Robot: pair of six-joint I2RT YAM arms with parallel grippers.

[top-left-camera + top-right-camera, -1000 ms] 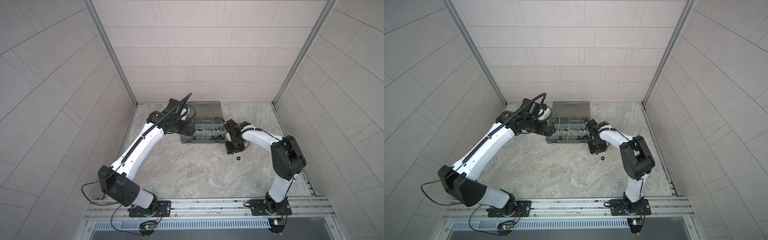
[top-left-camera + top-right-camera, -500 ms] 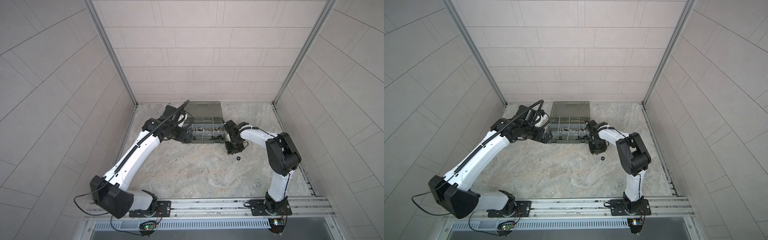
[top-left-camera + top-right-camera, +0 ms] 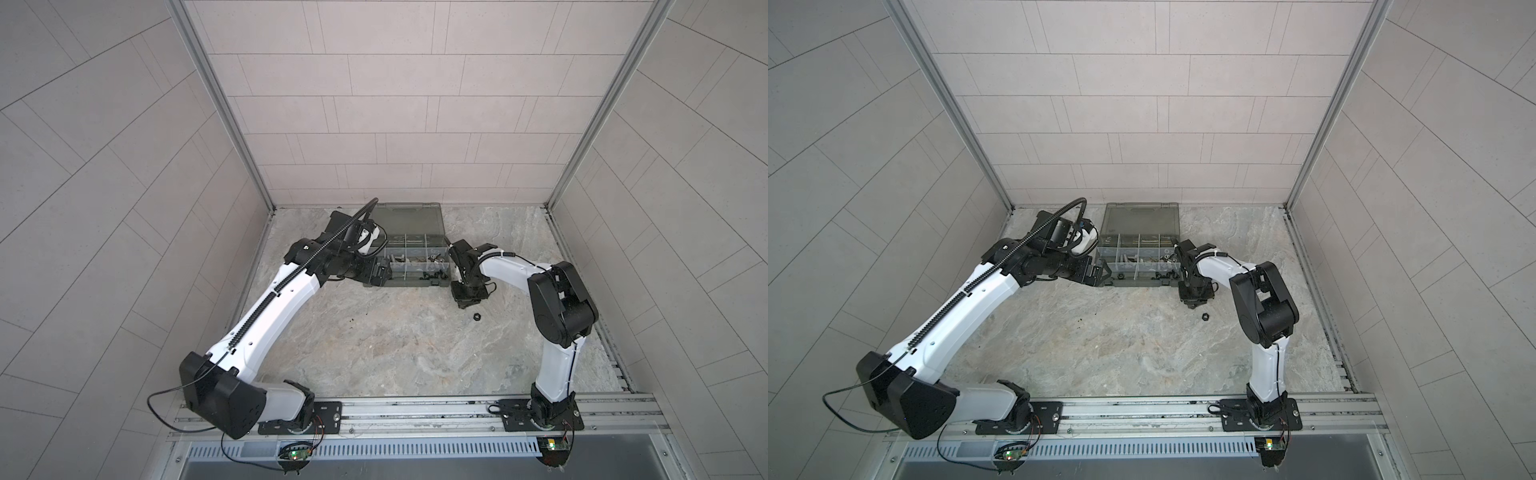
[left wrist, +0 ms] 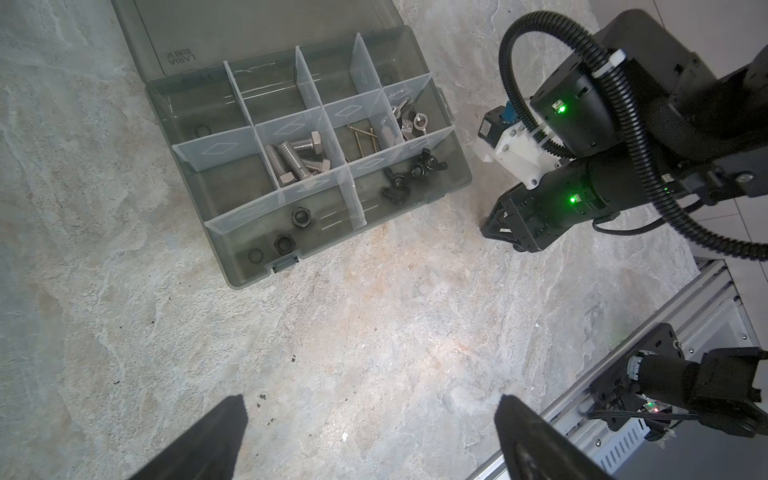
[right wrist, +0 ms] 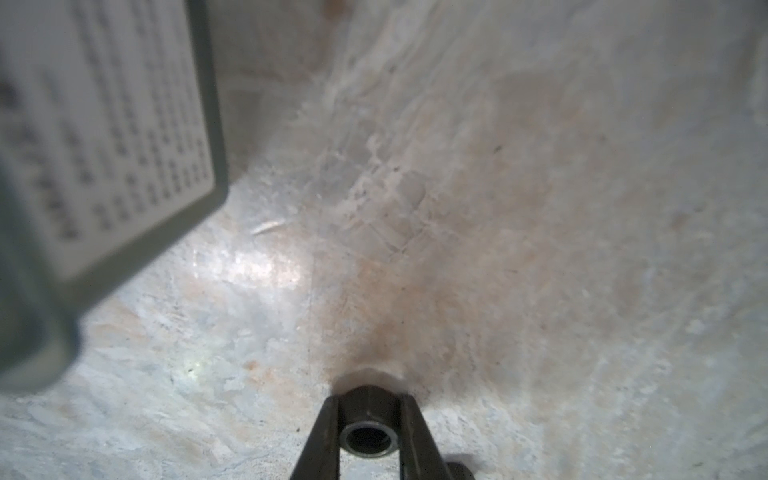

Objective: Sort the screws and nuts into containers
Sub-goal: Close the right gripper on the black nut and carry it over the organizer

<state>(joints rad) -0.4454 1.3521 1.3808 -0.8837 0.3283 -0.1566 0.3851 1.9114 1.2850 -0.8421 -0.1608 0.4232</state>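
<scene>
Right wrist view: my right tool (image 5: 369, 400) just closed from half-spread to pinching a black hex nut (image 5: 367, 409) on the counter (image 5: 540, 208), right of the case (image 5: 216, 124), so lifting's next I guess.

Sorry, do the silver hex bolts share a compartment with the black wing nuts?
No, the silver hex bolts lie in their own compartment, while the black wing nuts lie in another one.

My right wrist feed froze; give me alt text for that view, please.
The right pincer clamps a black hex nut at the marbled tabletop. A blurred corner of the grey-green organizer case, with a white printed label, sits nearby.
</scene>
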